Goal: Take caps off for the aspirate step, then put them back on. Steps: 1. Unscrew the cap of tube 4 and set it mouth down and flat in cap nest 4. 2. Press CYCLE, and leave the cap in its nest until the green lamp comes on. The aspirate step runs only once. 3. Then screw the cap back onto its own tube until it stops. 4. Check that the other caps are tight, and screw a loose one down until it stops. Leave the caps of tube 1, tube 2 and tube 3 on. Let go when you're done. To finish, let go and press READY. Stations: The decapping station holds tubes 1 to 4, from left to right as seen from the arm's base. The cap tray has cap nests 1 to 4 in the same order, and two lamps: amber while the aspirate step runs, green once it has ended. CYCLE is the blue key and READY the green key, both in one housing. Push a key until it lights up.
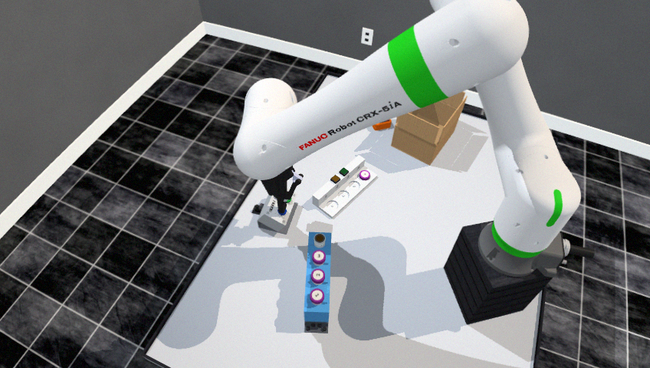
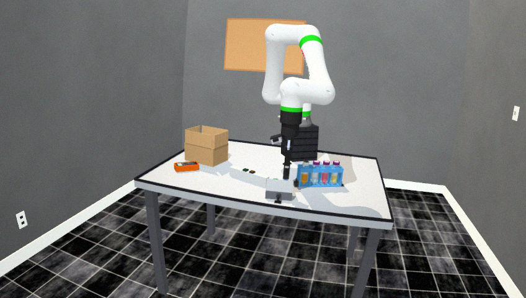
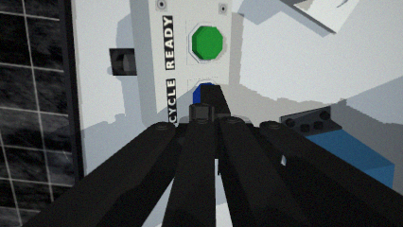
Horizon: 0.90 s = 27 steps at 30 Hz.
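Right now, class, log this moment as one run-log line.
step: press CYCLE | black two-finger gripper: shut, empty, tips over blue CYCLE key | purple screw cap: in white cap tray nest 4

A white table [image 2: 343,207] with a dark edge is seen on grey legs. On it are set a cardboard box [image 2: 206,144], an orange meter [image 2: 186,166], a white cap tray [image 1: 343,193], a grey key box [image 2: 278,191], a blue tube rack [image 1: 317,313] and the arm's black pedestal [image 1: 483,300].

A purple round cap [image 1: 364,174] lies flat in the end nest of the white cap tray [image 1: 324,198]. In the blue tube rack [image 1: 317,309], one tube [image 1: 320,238] stands uncapped; three keep purple caps. The blue CYCLE key [image 3: 198,91] is half hidden.
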### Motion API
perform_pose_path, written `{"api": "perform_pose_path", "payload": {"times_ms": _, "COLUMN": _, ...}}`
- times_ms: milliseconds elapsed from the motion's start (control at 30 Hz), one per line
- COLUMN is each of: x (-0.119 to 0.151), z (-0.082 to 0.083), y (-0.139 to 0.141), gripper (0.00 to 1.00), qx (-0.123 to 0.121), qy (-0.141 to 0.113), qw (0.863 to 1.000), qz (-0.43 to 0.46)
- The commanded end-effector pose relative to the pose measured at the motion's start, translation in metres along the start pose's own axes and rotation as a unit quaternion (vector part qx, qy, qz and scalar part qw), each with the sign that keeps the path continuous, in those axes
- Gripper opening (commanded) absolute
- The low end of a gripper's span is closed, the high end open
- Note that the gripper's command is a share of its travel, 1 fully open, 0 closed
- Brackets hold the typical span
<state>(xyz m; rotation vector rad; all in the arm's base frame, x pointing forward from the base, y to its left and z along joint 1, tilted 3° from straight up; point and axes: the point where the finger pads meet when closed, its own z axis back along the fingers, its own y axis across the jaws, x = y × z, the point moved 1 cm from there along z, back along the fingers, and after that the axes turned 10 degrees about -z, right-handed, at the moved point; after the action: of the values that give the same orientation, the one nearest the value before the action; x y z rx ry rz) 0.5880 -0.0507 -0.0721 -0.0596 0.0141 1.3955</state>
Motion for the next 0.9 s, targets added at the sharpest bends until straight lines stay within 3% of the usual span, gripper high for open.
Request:
{"api": "perform_pose_path", "payload": {"times_ms": 0, "x": 0.0001, "z": 0.0000, "y": -0.0008, "gripper": 0.10, "qx": -0.001, "qy": 0.000, "qw": 1.000, "qz": 0.000}}
{"api": "perform_pose_path", "payload": {"times_ms": 867, "x": 0.0001, "z": -0.0052, "y": -0.0008, "gripper": 0.10, "qx": -0.001, "qy": 0.000, "qw": 1.000, "qz": 0.000}}
